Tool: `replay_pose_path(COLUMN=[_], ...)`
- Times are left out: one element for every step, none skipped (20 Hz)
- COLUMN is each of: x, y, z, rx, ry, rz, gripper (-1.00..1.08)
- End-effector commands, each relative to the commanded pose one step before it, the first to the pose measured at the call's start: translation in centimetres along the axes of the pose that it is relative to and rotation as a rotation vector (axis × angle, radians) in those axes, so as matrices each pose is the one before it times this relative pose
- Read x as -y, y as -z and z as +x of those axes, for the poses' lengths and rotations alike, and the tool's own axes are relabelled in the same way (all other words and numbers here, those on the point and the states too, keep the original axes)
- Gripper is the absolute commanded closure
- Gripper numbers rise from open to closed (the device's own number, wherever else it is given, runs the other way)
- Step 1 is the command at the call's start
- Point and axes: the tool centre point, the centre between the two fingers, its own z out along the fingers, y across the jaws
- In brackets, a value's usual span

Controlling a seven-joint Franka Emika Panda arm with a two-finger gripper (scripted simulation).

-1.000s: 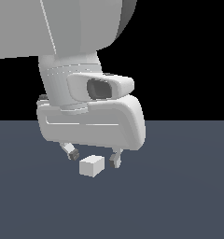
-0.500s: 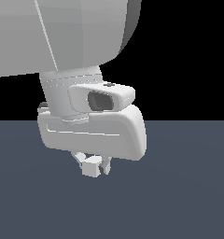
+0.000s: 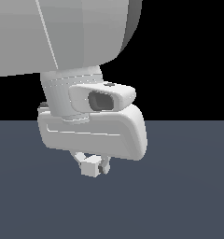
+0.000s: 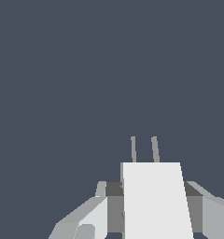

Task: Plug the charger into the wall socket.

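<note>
1. One charger [image 3: 90, 168] was in frame: a small plain white block, sitting directly under the gripper [image 3: 91, 164] between the two fingers.
2. Wrist view showed the same charger [image 4: 153, 198] as a white slab filling the gap between the fingers [image 4: 90, 219], with grey pads pressed to both of its sides.
3. Two thin grey prongs [image 4: 144, 149] stuck out of the charger's far end, side by side and roughly parallel, pointing away from the wrist camera.
4. Jaws were closed down to the charger's width and had it clamped; no gap was visible at either pad.
5. Whether the charger touched the floor [image 3: 188, 196] or hung just above it could not be told from the exterior view; no clear shadow or contact line showed under it.
6. Only stubs of the fingers showed on each side of the charger in the exterior view; the wide white hand body [image 3: 93, 133] sat right above and covered the rest.
7. Wrist camera housing [image 3: 104, 97], with its dark lens, sat above the hand body, further up from the charger.
8. Large white arm link [image 3: 62, 32] filled the area above that.
9. Around the charger the floor was flat dark blue-grey, with black background above the horizon.
10. Wall socket was not visible in either view.
</note>
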Motion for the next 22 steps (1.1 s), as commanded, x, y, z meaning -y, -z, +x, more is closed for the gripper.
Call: replay_pose_path(x=[-0.073,-0.063,-0.077,-0.090,-0.102,-0.115,-0.126,-0.136,-0.146,-0.156,-0.164,-0.172,-0.179,-0.186,-0.192,-0.197,-0.201,-0.198,-0.192,-0.187,-0.183,-0.178], y=[0.056,0.038,0.045,0.053,0.060,0.067,0.074,0.080,0.086,0.091,0.096,0.100,0.104,0.108,0.111,0.114,0.116,0.115,0.111,0.108,0.105,0.103], z=[0.122,0.079,0.096,0.112,0.128,0.143,0.158,0.171,0.184,0.196,0.208,0.218,0.228,0.237,0.244,0.252,0.258,0.255,0.248,0.242,0.236,0.231], rx=[-0.00061,-0.00019,-0.00023,-0.00026,-0.00030,-0.00034,-0.00037,-0.00040,-0.00043,-0.00046,-0.00049,-0.00051,-0.00053,-0.00054,-0.00055,-0.00056,-0.00056,-0.00054,-0.00051,-0.00048,-0.00045,-0.00043], ry=[0.00656,0.00519,0.00627,0.00731,0.00832,0.00926,0.01017,0.01103,0.01183,0.01257,0.01325,0.01387,0.01445,0.01496,0.01542,0.01584,0.01617,0.01593,0.01548,0.01507,0.01469,0.01434], rz=[0.00269,0.00189,0.00229,0.00266,0.00303,0.00337,0.00369,0.00400,0.00428,0.00454,0.00478,0.00500,0.00519,0.00537,0.00553,0.00567,0.00579,0.00570,0.00554,0.00540,0.00527,0.00515], gripper=[1.08,1.08,1.08,1.08,1.08,1.08,1.08,1.08,1.08,1.08,1.08,1.08,1.08,1.08,1.08,1.08,1.08,1.08,1.08,1.08,1.08,1.08])
